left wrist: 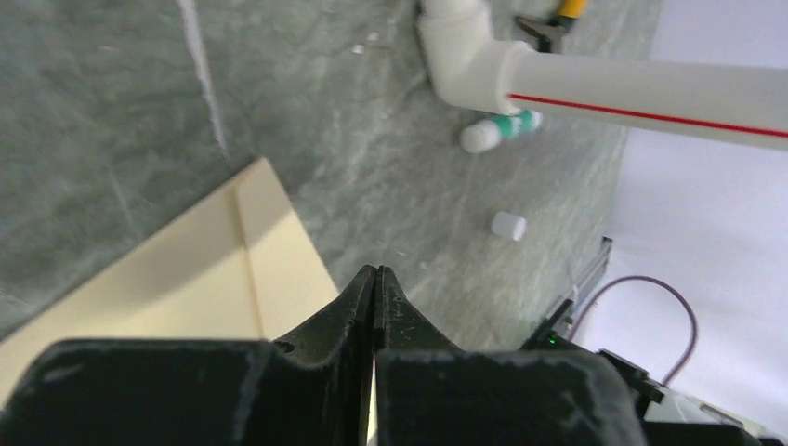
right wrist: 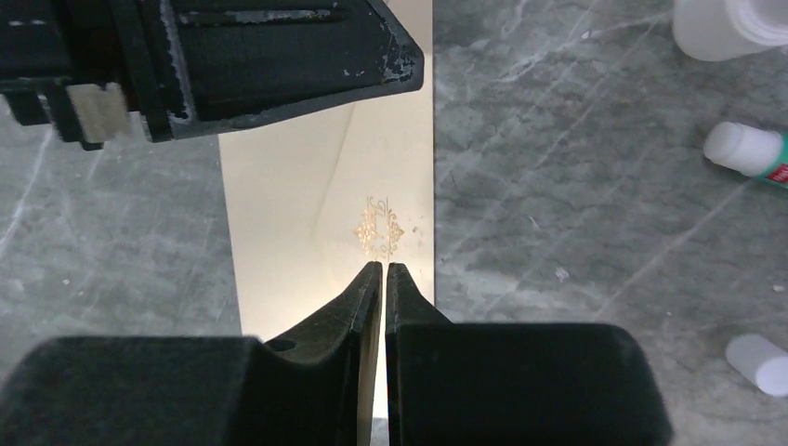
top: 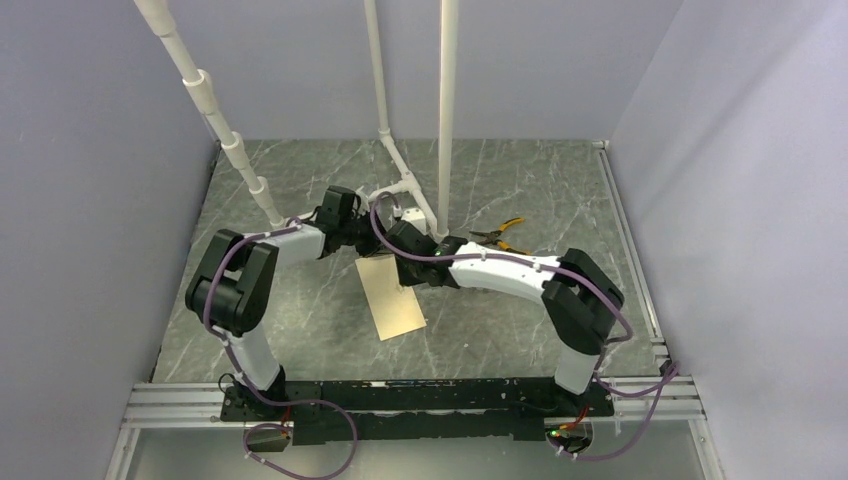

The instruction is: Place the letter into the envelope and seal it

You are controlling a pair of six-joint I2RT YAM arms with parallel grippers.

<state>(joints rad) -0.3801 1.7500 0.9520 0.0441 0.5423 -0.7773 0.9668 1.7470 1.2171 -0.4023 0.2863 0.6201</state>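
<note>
Envelope (right wrist: 279, 204) under right pincer (right wrist: 384, 269), tips together by its emblem (right wrist: 378, 230), left pincer (left wrist: 374, 274) together at its edge

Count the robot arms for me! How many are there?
2. The left arm stands at the table's near left, the right arm at its near right. Both bend inward and meet over the far end of the envelope. No others seem hidden.

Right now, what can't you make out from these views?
Letter: in no view; whether it sits inside the envelope cannot be told.
Envelope's far end, top view: partly hidden under both wrists.
Whether the envelope is sealed, right wrist view: the left tool covers its upper part.
Glue stick, right wrist view: cut off by the right edge.
</note>
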